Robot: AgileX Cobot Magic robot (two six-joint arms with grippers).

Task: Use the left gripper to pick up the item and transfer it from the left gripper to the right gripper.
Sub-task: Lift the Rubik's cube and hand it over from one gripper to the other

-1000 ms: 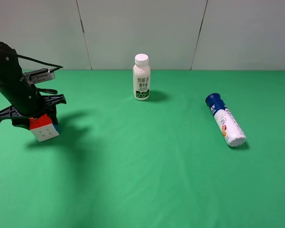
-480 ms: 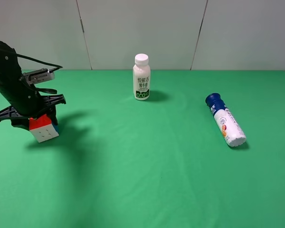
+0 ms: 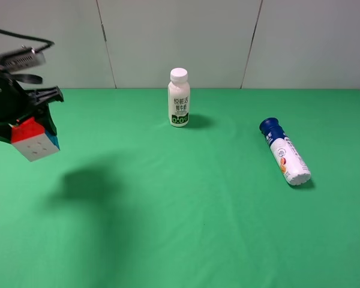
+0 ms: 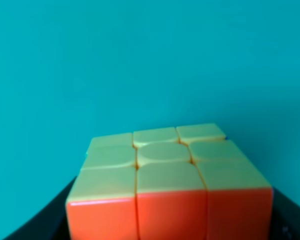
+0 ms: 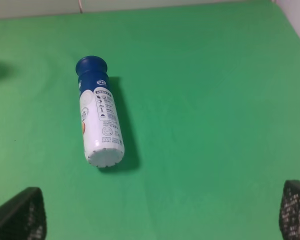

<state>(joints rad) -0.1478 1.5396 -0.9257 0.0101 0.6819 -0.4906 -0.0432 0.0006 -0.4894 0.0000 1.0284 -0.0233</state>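
Observation:
My left gripper (image 3: pixel 31 135) is at the far left of the exterior high view, raised off the green table. It is shut on the puzzle cube (image 3: pixel 35 140), whose red, white and blue faces show there. In the left wrist view the cube (image 4: pixel 165 180) fills the lower middle, with a pale yellow face and an orange face toward the camera. The cube's shadow lies on the cloth well below it. My right gripper is out of the exterior high view. In the right wrist view its two fingertips (image 5: pixel 20 212) stand far apart at the lower corners, open and empty.
A white drink bottle (image 3: pixel 179 98) stands upright at the back middle of the green table (image 3: pixel 186 210). A white tube with a blue cap (image 3: pixel 284 152) lies on its side at the right, also in the right wrist view (image 5: pixel 98 113).
My left gripper has lifted the cube up off the table and moved a little to the left. The cube's shadow has parted from it. The bottle and the tube have not moved.

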